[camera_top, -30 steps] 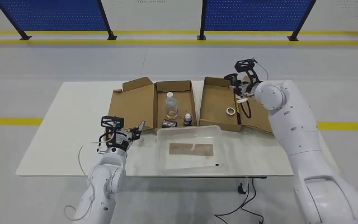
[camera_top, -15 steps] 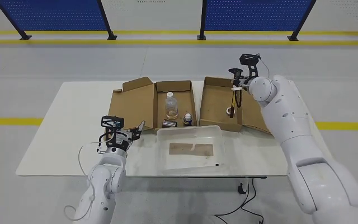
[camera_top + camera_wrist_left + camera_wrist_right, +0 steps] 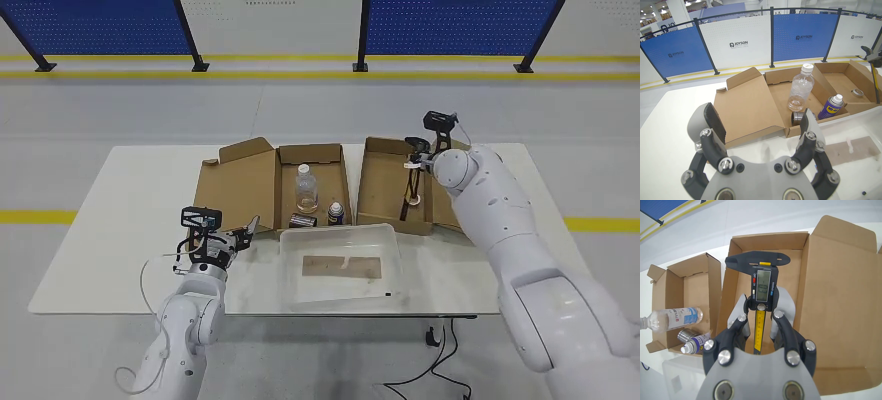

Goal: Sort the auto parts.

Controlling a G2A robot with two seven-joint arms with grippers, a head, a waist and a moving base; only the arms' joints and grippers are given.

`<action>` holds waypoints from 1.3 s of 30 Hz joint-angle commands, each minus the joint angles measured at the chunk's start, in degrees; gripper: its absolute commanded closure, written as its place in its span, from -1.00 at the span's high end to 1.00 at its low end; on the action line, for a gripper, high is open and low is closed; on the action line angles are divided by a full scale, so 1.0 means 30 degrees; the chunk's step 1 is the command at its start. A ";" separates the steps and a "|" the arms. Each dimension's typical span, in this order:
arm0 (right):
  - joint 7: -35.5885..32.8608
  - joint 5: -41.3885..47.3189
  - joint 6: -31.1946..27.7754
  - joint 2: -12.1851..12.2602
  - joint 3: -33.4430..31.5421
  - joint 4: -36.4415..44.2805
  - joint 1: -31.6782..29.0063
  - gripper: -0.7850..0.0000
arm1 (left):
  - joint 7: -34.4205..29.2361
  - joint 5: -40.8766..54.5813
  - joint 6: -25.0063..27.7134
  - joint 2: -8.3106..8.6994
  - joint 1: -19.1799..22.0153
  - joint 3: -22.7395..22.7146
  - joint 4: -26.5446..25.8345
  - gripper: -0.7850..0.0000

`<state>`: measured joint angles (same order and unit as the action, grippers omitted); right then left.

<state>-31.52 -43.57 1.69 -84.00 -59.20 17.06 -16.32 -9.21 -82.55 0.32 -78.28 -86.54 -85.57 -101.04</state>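
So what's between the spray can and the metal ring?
Cardboard box walls separate the spray can and the ring; the left wrist view shows it.

Light: bright, even, from overhead.
Shadows: soft, short, inside the cardboard boxes (image 3: 312,153).
Edges: fence (image 3: 800,47) top bows, left wrist view.

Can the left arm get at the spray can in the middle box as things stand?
Probably yes. The left gripper is open and empty near that box's front, and the spray can stands upright at its near corner. The metal sleeve and bottle beside it crowd one side, though.
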 commanded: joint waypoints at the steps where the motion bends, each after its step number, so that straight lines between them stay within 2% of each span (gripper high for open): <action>1: 0.0191 0.0183 0.0009 -0.0026 -0.0087 -0.0329 0.0162 -1.00 | 0.0000 0.0000 -0.0001 0.0000 0.0000 0.0000 0.0000 1.00; 11: 0.1341 0.0508 0.0849 0.0106 -0.0495 -0.1343 0.0926 -1.00 | 0.0000 0.0000 -0.0001 0.0000 0.0000 0.0000 0.0000 1.00; 21: 0.2187 0.0000 0.1892 -0.0456 0.0066 -0.1124 0.0399 -1.00 | 0.0000 0.0000 -0.0001 0.0000 0.0000 0.0000 0.0000 1.00; 29: 0.1654 -0.0514 0.1626 -0.0900 0.0606 -0.1285 0.0150 -1.00 | 0.0000 0.0000 -0.0001 0.0000 0.0000 0.0000 0.0000 1.00; 39: 0.0672 -0.1192 0.0644 -0.1046 0.0994 -0.1785 0.0353 -1.00 | 0.0000 0.0000 -0.0001 0.0000 0.0000 0.0000 0.0000 1.00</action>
<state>-29.18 -46.94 3.85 -87.12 -56.32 11.76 -15.30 -9.21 -82.55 0.32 -78.28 -86.54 -85.57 -101.04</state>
